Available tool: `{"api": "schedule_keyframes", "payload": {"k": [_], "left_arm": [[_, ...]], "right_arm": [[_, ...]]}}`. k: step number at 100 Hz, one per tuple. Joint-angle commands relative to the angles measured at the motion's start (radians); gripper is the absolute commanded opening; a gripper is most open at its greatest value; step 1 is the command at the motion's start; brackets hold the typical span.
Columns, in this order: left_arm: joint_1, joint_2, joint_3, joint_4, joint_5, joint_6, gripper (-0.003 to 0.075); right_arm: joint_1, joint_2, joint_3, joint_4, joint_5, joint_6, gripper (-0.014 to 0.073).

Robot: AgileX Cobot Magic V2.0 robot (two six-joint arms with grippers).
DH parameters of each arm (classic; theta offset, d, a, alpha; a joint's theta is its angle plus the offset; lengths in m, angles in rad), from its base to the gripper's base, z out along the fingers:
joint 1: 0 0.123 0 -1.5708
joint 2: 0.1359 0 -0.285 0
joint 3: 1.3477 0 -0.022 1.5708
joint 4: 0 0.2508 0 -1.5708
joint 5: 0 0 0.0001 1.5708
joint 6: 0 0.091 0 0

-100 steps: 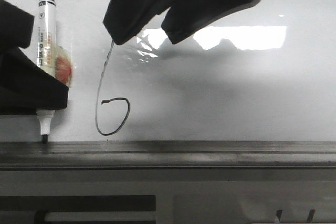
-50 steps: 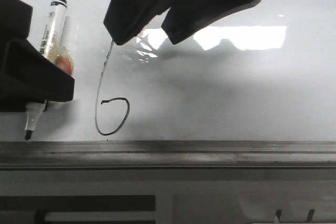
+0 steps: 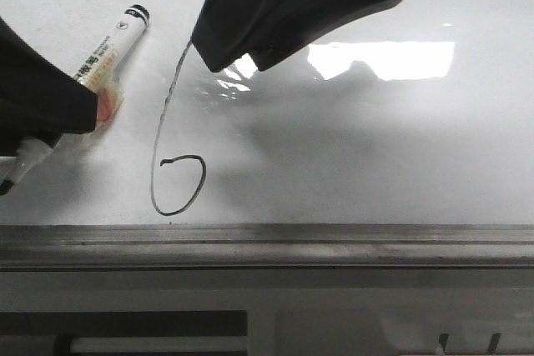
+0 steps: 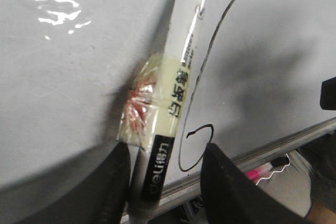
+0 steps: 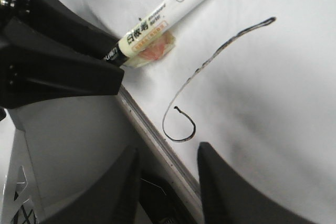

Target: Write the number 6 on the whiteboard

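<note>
The whiteboard (image 3: 375,147) bears a black number 6 (image 3: 153,172) with a long slanted stem and a small loop. It also shows in the left wrist view (image 4: 195,85) and the right wrist view (image 5: 178,140). A black-and-white marker (image 3: 104,47) with yellow tape lies tilted at the left, its tip at the far left edge. My left gripper (image 4: 165,182) is open. The marker (image 4: 178,77) rests against one of its fingers, with a wide gap to the other. My right gripper (image 3: 242,62) is open and empty above the top of the 6's stem.
A grey metal rail (image 3: 267,239) runs along the board's near edge, with a dark grey panel (image 3: 334,314) below it. A pink object (image 4: 257,174) lies beyond the rail in the left wrist view.
The marker has tipped from upright to a slant, cap to the right and tip to the left. My left gripper has moved left. My right gripper has shifted slightly right.
</note>
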Motion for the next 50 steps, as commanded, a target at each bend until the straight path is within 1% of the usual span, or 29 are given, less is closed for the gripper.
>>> {"api": "schedule_keyframes", "payload": {"k": [1,6,13,21,30,50], "left_arm": [[0.001,-0.012,-0.030,0.006,-0.034,-0.002,0.0299],[0.001,-0.012,-0.030,0.024,-0.030,-0.002,0.0308],[0.001,-0.012,-0.030,0.049,-0.027,-0.002,0.0342],[0.002,-0.012,-0.030,0.066,-0.032,-0.002,0.0410],[0.010,-0.012,-0.030,0.069,-0.037,-0.002,0.0463],[0.059,-0.012,-0.030,0.079,-0.028,-0.002,0.0477]], "right_arm": [[-0.008,-0.033,-0.034,0.008,-0.038,-0.005,0.0216],[-0.008,-0.033,-0.034,0.008,-0.038,-0.005,0.0216],[-0.008,-0.033,-0.034,0.008,-0.038,-0.005,0.0216],[-0.008,-0.033,-0.034,0.008,-0.038,-0.005,0.0216],[-0.008,-0.033,-0.034,0.008,-0.038,-0.005,0.0216],[-0.008,-0.033,-0.034,0.008,-0.038,-0.005,0.0216]]}}
